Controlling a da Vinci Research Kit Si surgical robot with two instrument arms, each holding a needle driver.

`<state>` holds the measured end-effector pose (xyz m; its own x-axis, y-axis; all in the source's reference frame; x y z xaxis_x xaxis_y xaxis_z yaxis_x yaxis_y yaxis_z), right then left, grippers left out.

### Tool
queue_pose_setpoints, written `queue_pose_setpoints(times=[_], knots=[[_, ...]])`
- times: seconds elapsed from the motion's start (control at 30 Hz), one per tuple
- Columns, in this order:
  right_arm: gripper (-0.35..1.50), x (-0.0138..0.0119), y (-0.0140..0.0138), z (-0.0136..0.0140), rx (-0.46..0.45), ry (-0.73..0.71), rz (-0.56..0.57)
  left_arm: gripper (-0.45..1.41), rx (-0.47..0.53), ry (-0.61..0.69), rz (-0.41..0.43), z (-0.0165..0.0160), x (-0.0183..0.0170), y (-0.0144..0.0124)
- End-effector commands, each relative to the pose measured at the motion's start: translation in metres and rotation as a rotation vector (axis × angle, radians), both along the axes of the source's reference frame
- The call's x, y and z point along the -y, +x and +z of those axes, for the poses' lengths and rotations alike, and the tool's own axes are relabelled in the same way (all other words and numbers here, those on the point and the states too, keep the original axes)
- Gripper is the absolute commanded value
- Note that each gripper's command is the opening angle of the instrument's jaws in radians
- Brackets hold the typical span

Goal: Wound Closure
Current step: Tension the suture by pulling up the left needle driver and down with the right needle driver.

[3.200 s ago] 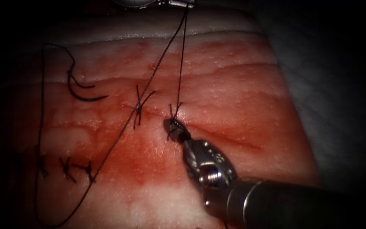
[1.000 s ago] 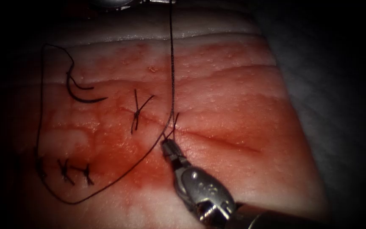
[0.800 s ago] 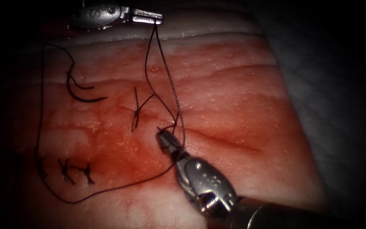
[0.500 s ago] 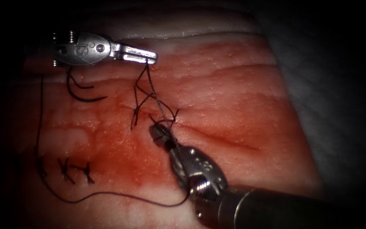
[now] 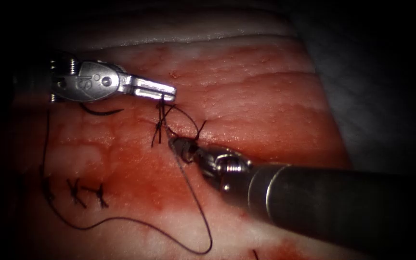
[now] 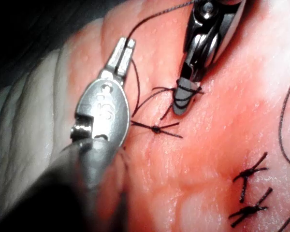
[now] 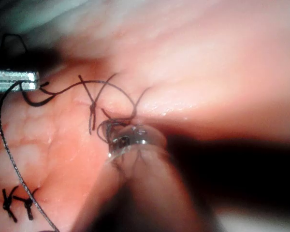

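Thread (image 5: pixel 193 192) is what this moment is about. In the endoscope view the left pincer (image 5: pixel 169 91) is pressed together on a strand of it, just above the finished stitch (image 5: pixel 157 127) that crosses the cut (image 5: pixel 145 122). A short bit runs from there down and right to the right pincer (image 5: pixel 179 147), which has loops wound round its tip. The rest trails off in a long slack curve over the tissue (image 5: pixel 246 86). The needle (image 5: pixel 103 112) lies loose on the surface, left of the cut. It's half tucked under the left tool, in nobody's grip and not in the tissue. The left wrist view shows the left pincer (image 6: pixel 123 53) clamped on the strand. The right pincer (image 6: pixel 183 99) looks closed, pointing at the small knot (image 6: pixel 156 129) with wraps round it, and the older stitches (image 6: pixel 249 174) sit well apart. In the right wrist view the left pincer (image 7: pixel 29 79) grips the strand, and the right pincer (image 7: pixel 121 140) is too blurred to tell if anything is caught inside it. Best guess: what matters next is that the two tips sit near each other along an upper-left to lower-right line, with the held strand short between them.
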<state>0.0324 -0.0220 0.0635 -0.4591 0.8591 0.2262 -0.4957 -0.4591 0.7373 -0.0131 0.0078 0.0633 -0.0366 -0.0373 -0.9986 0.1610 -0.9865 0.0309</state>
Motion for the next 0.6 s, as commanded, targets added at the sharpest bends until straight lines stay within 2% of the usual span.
queue_pose_setpoints(times=[0.03, 0.2, 0.37, 0.6], knots=[[-0.35, -0.0007, 0.001, 0.0008, 0.013, -0.007, -0.007, -0.45, 0.003, -0.004, -0.002, 0.0006, -0.0002, -0.0007], [-0.35, 0.0002, 0.0008, 0.0006, -0.026, 0.055, 0.022, -0.45, -0.002, -0.006, 0.005, 0.0007, -0.0001, -0.0009], [-0.35, 0.0019, 0.0001, -0.0013, -0.1, 0.061, 0.061, -0.45, -0.002, -0.006, 0.005, 0.0007, -0.0001, -0.0009], [-0.35, 0.0033, -0.0018, -0.0045, -0.083, 0.019, 0.086, -0.45, -0.008, -0.006, 0.004, 0.0009, -0.0004, -0.0007]])
